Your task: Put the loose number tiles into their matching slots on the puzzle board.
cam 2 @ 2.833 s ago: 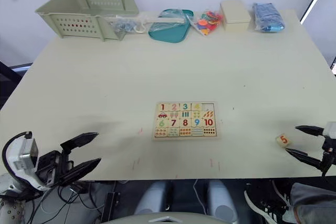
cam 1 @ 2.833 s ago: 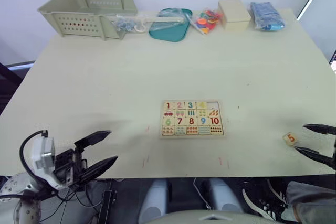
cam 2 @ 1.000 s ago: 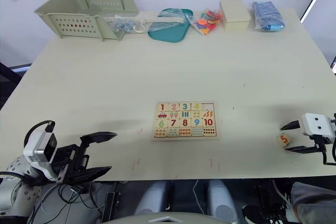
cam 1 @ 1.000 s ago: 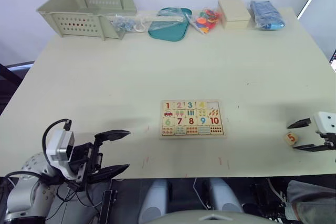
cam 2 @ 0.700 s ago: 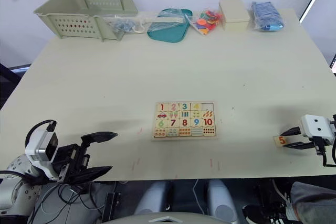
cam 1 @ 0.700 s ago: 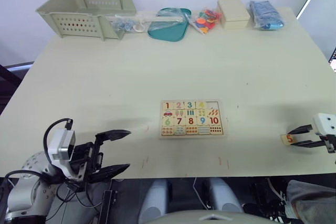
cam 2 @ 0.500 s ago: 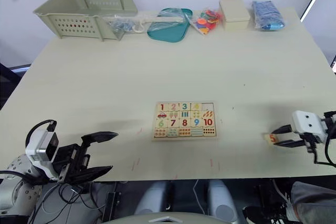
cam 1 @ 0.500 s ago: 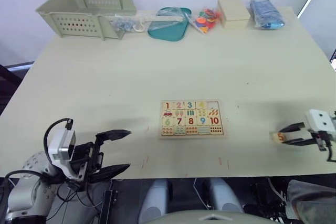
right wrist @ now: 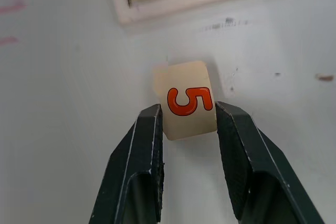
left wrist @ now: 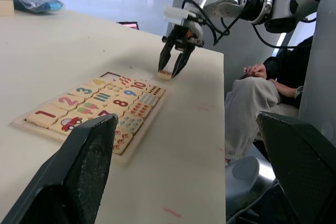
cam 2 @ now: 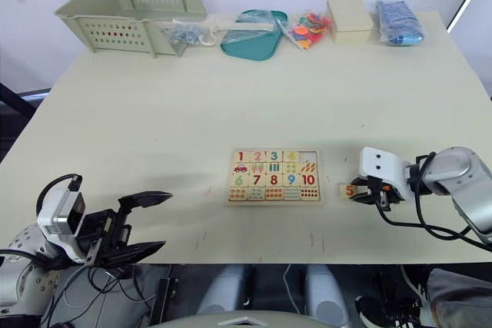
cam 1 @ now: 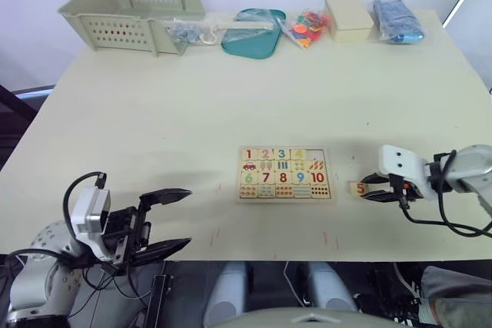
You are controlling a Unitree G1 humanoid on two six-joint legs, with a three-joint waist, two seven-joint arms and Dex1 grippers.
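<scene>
Right wrist view shows what the head views only hint at: the right hand has its two black fingers pressed on opposite sides of the 5 tile, its orange-red digit facing up, with one corner of the board just past it. Left wrist view gives the low side angle, where that tile sits at the counter surface just beside the board's end, and a seated person shows past the counter's edge. From the head views, the board lies in the middle of the counter toward the near edge; its far row holds four tiles, 1 to 4, and one open slot at the right end, while the row of 6 to 10 is full. One loose tile is in view, the 5, lying between the board and the right edge. The left hand hangs over the counter just inside the near edge by the near left corner, fingers spread wide and holding nothing. Along the far edge stand a basket, a teal tray, a bag of coloured pieces, a cream box and a blue bag. Between that far row and the board the counter is bare, as is its left half.
</scene>
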